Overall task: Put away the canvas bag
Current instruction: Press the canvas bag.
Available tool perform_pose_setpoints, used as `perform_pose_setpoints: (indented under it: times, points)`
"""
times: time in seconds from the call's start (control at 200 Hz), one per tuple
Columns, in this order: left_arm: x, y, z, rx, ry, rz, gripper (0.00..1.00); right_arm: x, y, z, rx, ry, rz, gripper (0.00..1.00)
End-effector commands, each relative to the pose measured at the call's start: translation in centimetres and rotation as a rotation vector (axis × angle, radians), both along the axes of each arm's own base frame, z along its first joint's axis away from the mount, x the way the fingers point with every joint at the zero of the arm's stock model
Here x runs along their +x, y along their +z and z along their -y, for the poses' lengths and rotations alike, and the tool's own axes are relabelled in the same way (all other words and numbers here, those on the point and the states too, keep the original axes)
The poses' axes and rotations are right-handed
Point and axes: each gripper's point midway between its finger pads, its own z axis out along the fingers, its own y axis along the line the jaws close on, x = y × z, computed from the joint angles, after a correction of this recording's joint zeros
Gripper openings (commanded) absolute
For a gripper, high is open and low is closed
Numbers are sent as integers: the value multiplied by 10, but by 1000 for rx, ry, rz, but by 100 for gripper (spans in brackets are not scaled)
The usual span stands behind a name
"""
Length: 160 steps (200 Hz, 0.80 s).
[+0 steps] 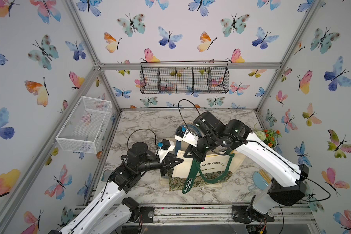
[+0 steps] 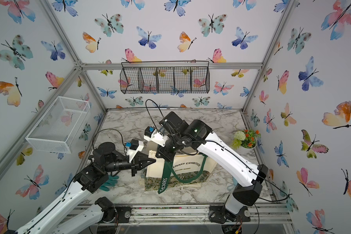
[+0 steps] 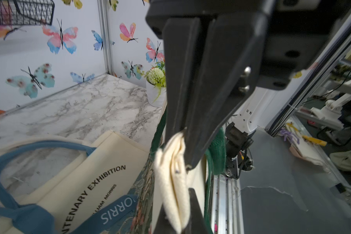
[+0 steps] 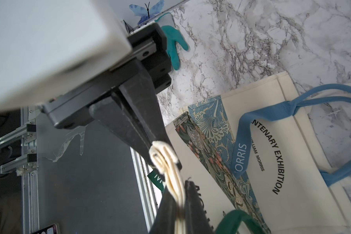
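1. Closest to the left wrist camera, the left gripper (image 3: 185, 146) has its black jaws pressed together on a bunched cream fold of the canvas bag (image 3: 170, 174).
2. Seen from the right wrist, the right gripper (image 4: 156, 144) is likewise clamped on that same cream fold (image 4: 168, 168), and the two pincers' tips sit just beside each other.
3. In both top views the canvas bag (image 1: 211, 168) (image 2: 182, 168) hangs from this shared grip near the middle of the marble table (image 1: 146, 123). Its printed face is turned toward the front edge, and its patterned lower band is low by the tabletop.
4. Green handles (image 1: 200, 178) droop across the bag's front, one strap end reading MORRIS.
5. Beneath and behind it, a second cream bag (image 4: 292, 141) with blue handles (image 4: 272, 109) lies flat on the table.
6. Farther out are a teal glove (image 2: 109, 182) by the left arm, a light-blue brush (image 1: 259, 180) by the right arm and a flower pot (image 1: 268, 137) at the right edge.
7. On the walls hang a white mesh basket (image 1: 83, 125) at the left and a black wire basket (image 1: 184, 81) at the back.
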Motion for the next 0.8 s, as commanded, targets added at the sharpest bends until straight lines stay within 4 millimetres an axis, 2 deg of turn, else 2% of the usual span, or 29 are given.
perform_pose_setpoints:
  times: [0.0,0.055,0.07,0.13,0.16,0.22,0.3,0.41,0.616,0.671,0.706,0.756,0.796]
  points:
    - [-25,-3,5,-12,-131,-38,0,27,18,-9,79,-83,95,2]
    - [-26,-3,6,-21,-140,-51,0,24,16,-8,84,-73,84,2]
    - [-26,-4,6,-24,-144,-56,4,23,16,-8,85,-70,80,2]
    - [-27,-4,7,-34,-147,-71,41,21,16,-9,89,-66,68,2]
    - [-27,-4,7,-38,-150,-74,52,20,16,-10,92,-63,60,2]
    - [-27,-6,8,-41,-149,-79,60,18,18,-11,106,-57,51,2]
    - [-26,-9,8,-36,-149,-85,62,21,22,-12,120,-74,60,2]
    - [-25,-16,8,-31,-145,-96,59,31,31,-10,131,-131,95,2]
    - [-21,-23,9,-23,-130,-109,31,49,40,-4,130,-250,118,2]
    - [-21,-26,10,-17,-132,-117,27,56,45,-1,146,-306,122,2]
    - [-21,-27,10,-12,-132,-117,20,60,48,0,161,-328,120,2]
    - [-19,-29,9,3,-121,-114,1,63,51,1,180,-355,114,2]
    - [-18,-30,8,15,-108,-108,0,65,51,1,181,-363,113,1]
